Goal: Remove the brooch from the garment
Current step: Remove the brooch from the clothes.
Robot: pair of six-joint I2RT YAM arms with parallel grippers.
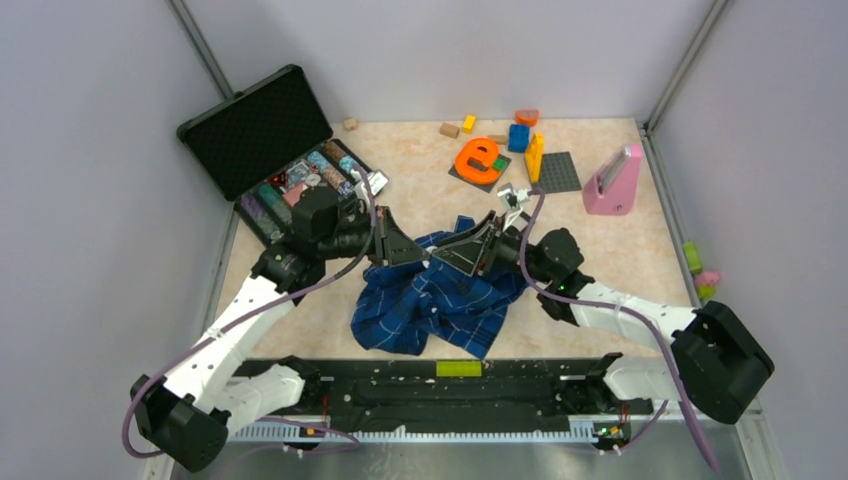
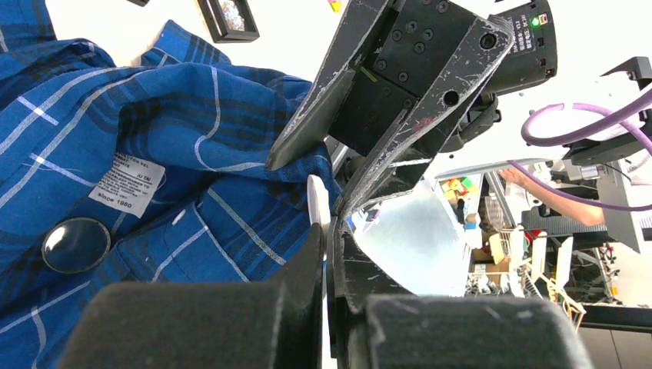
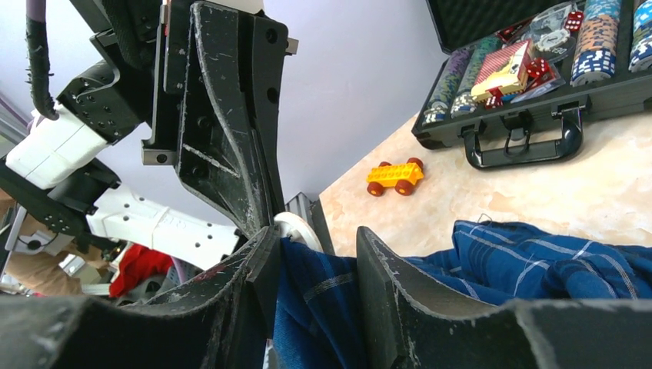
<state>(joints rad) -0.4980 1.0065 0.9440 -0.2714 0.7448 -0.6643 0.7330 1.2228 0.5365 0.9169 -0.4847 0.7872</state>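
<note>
The left pincer (image 2: pixel 320 231) was clenched on a white disc (image 2: pixel 315 201), lower centre; the right pincer (image 3: pixel 315 246) was half-parted around a fold of the garment (image 3: pixel 500 261), grip undetermined. The brooch (image 2: pixel 75 244) was that white disc; cloth was best held taut beside it.

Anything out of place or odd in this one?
Nothing spilled or broken. The shirt lies crumpled in a heap, not flat, with a dark round piece on it near the label. Toy blocks sit scattered at the far edge.
</note>
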